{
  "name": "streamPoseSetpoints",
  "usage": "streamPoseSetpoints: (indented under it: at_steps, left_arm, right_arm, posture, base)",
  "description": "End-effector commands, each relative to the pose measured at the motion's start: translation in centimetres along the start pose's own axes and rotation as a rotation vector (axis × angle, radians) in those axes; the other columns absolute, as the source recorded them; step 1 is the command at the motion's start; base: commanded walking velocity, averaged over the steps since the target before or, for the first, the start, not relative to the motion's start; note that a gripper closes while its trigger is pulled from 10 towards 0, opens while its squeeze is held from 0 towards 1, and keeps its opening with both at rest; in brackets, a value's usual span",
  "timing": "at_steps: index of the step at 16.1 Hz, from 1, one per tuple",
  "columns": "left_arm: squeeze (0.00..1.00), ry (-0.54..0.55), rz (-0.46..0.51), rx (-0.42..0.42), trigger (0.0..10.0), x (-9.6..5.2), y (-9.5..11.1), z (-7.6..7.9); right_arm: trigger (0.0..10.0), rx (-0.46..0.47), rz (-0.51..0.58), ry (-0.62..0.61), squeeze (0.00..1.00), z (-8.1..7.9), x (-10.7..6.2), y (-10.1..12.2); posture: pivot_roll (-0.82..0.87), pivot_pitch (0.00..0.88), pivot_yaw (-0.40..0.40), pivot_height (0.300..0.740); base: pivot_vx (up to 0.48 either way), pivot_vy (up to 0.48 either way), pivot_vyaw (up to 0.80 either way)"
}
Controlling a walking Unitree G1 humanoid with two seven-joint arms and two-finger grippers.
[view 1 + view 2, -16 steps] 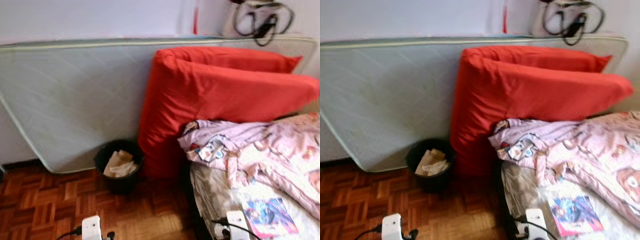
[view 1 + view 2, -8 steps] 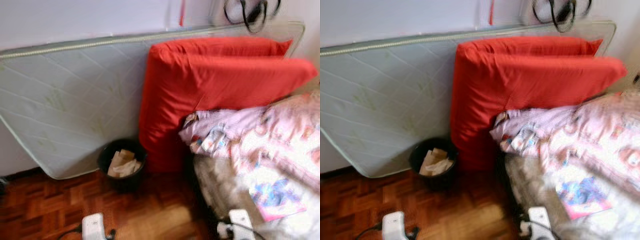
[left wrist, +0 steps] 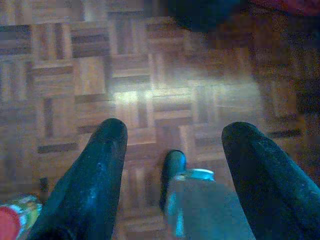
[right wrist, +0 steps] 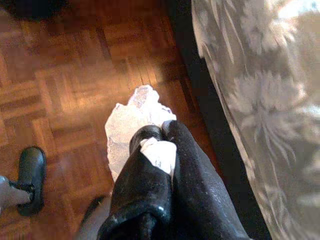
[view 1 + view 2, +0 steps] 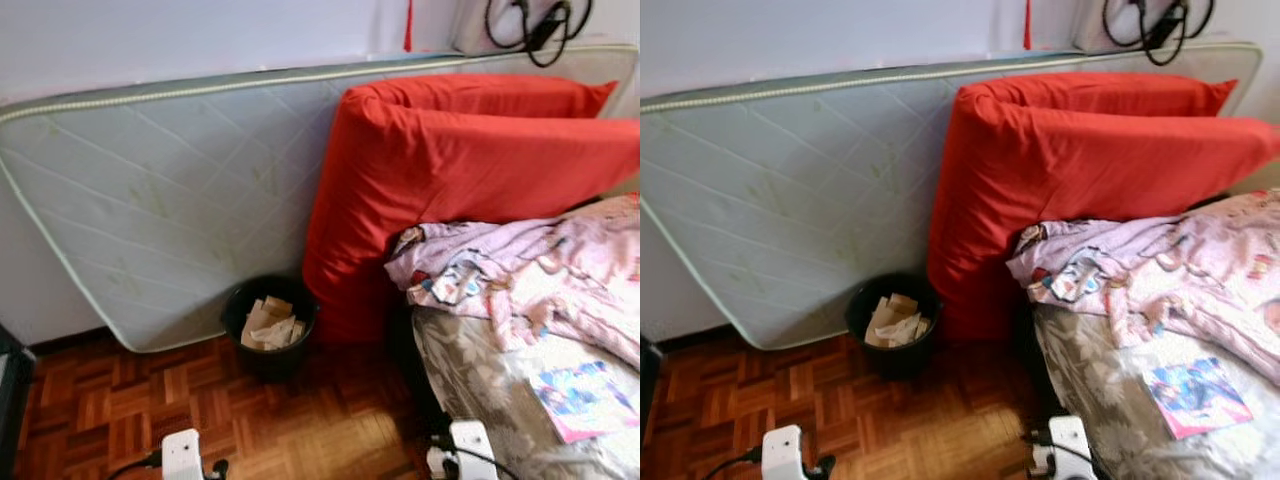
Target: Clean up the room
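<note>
My right gripper [image 4: 156, 134] is shut on a crumpled white paper [image 4: 131, 125], which hangs above the parquet beside the bed's edge. A black waste bin [image 5: 268, 326] with several paper scraps in it stands on the floor, between the leaning mattress [image 5: 170, 190] and the red cushion [image 5: 470, 170]. My left gripper [image 3: 172, 134] is open with nothing between its fingers, pointing down at bare parquet. A pink and blue magazine [image 5: 585, 398] lies on the bed.
A pink patterned blanket [image 5: 530, 280] is bunched on the bed with the grey flowered sheet [image 4: 270, 100]. A small red and green object [image 3: 15, 216] lies on the floor by my left gripper. A dark object [image 5: 12, 400] stands at the far left edge.
The whole picture has shifted to the right and sharpened, so the camera has turned. The bin, cushion and bed things have not moved.
</note>
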State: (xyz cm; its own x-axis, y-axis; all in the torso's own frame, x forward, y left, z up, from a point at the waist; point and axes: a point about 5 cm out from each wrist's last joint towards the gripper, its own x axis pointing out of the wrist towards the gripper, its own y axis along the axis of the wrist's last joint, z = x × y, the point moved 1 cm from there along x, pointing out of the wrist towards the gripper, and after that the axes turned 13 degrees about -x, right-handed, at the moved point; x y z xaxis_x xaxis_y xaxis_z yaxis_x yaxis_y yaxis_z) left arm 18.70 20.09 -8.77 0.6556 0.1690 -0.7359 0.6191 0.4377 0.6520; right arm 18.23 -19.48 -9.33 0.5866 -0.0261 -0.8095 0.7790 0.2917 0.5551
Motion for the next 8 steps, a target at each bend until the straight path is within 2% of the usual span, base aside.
streamPoseSetpoints:
  at_steps: [1,6,8]
  left_arm:
    - [0.00,-0.010,-0.006,0.003,10.0,0.0,-0.2,0.3]
    - [0.00,-0.009,-0.002,0.009,10.0,0.0,-0.1,0.2]
    - [0.00,-0.008,-0.003,0.011,10.0,0.0,-0.1,0.2]
  right_arm:
    - [10.0,0.003,-0.001,-0.016,0.00,0.7,-0.1,-0.2]
    - [10.0,-0.012,0.012,-0.019,0.00,1.4,-0.2,-0.2]
    - [10.0,-0.012,0.028,-0.014,0.00,0.9,0.1,1.0]
  posture:
    - [0.04,0.000,-0.028,0.740]
    - [0.04,0.000,-0.028,0.740]
    - [0.04,0.000,-0.027,0.740]
  base:
    - [0.000,0.000,0.00]
    - [0.000,0.000,0.00]
    - [0.000,0.000,0.66]
